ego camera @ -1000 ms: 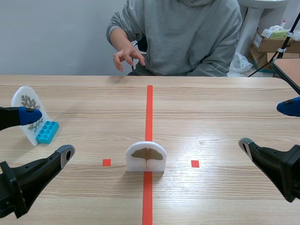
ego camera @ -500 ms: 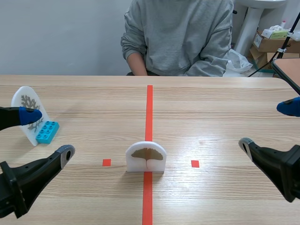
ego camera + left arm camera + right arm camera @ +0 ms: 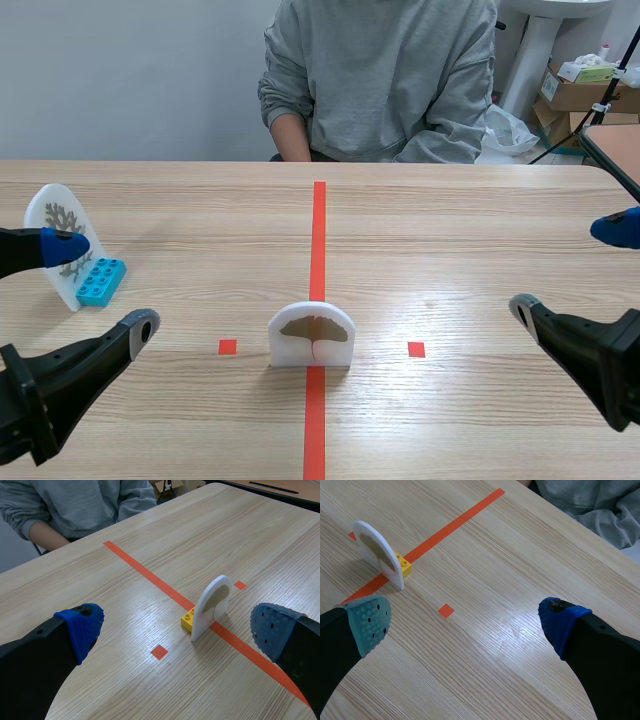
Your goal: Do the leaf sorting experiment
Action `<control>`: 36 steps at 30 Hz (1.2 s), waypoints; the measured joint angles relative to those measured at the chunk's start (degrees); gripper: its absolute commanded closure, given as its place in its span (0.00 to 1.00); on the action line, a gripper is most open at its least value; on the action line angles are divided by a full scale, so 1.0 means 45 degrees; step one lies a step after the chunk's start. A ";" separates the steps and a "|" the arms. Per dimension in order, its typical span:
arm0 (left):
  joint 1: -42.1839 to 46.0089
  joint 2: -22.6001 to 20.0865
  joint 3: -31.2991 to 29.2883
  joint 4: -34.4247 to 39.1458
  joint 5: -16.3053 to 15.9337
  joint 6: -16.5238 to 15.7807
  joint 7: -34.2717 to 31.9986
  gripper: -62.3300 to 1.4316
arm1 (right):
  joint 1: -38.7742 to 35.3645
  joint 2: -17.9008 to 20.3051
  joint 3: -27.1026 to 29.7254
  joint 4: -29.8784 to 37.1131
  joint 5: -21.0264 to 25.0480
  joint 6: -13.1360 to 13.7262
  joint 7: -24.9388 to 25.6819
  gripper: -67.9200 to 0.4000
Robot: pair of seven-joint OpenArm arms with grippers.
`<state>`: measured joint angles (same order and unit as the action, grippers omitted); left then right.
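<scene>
Ginkgo leaf plaque (image 3: 311, 335) stands upright on the bench (image 3: 450, 230), near middle; left claw (image 3: 177, 629) and right claw (image 3: 465, 622) both gape, released.

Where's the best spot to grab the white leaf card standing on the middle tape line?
Probably the arched top of the leaf card, from above, jaws closing on its two flat faces: it stands upright and thin, with a yellow brick at its base.

Leaf plaque colours
Centre plaque (image 3: 311, 340) white, tan leaf (image 3: 314, 327), yellow brick (image 3: 188, 620); nine-o'clock plaque (image 3: 66, 283) white, grey leaf (image 3: 63, 217), turquoise brick (image 3: 101, 281).
</scene>
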<state>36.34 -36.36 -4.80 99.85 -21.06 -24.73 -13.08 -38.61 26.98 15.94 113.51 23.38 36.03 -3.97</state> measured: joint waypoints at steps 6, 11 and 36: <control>0.0000 0.0005 0.0000 0.0000 0.0000 0.0000 0.0000 0.00 | 0.0000 0.0000 0.0000 0.0000 -0.0209 0.0000 0.0005 0.11; 0.0000 0.0005 0.0000 0.0000 -0.0005 0.0000 0.0000 0.00 | 0.0000 0.0000 0.0000 0.0000 -0.0350 0.0000 0.0000 0.11; -0.0005 0.0005 0.0000 0.0000 -0.0005 0.0000 -0.0039 0.00 | 0.4328 0.2652 -0.3842 -0.4779 -0.0325 0.1399 -0.0835 0.10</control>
<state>36.32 -36.34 -4.80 99.85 -21.08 -24.73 -13.26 -19.14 38.92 -1.34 92.01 21.91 42.33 -7.73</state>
